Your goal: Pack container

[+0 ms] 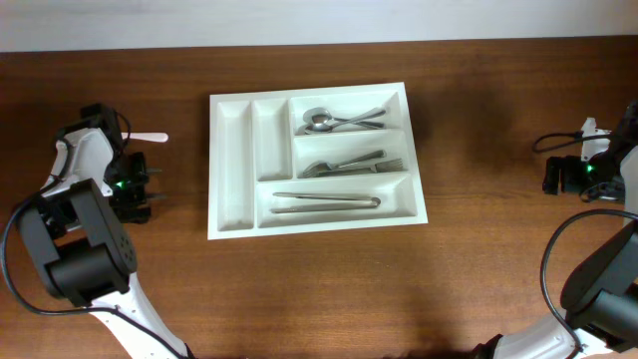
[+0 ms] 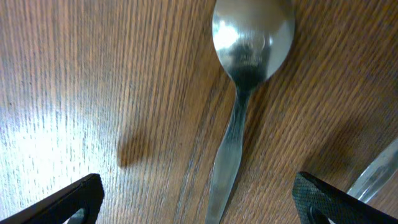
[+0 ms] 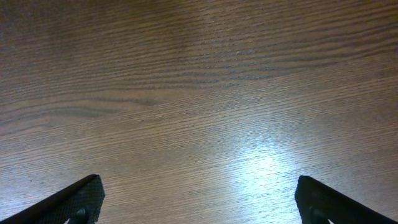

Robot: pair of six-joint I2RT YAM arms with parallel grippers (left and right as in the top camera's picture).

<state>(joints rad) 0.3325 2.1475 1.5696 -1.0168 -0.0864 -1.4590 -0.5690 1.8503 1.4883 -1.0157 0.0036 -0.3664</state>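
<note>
The white container (image 1: 231,165) lies mid-table with five compartments. Its three crosswise ones hold spoons (image 1: 334,121), forks (image 1: 349,165) and long steel pieces (image 1: 327,201); the two narrow upright ones look empty. My left gripper (image 1: 133,189) is open at the table's left, low over a steel spoon (image 2: 249,56) that lies flat on the wood, its handle running between my fingers (image 2: 196,202) without touching them. My right gripper (image 1: 564,177) is open and empty at the far right, over bare wood (image 3: 199,202).
A second shiny utensil (image 2: 376,171) lies just right of the spoon, partly cut off. A pale utensil end (image 1: 150,138) sticks out beyond the left arm. Cables run along both arms near the table's side edges.
</note>
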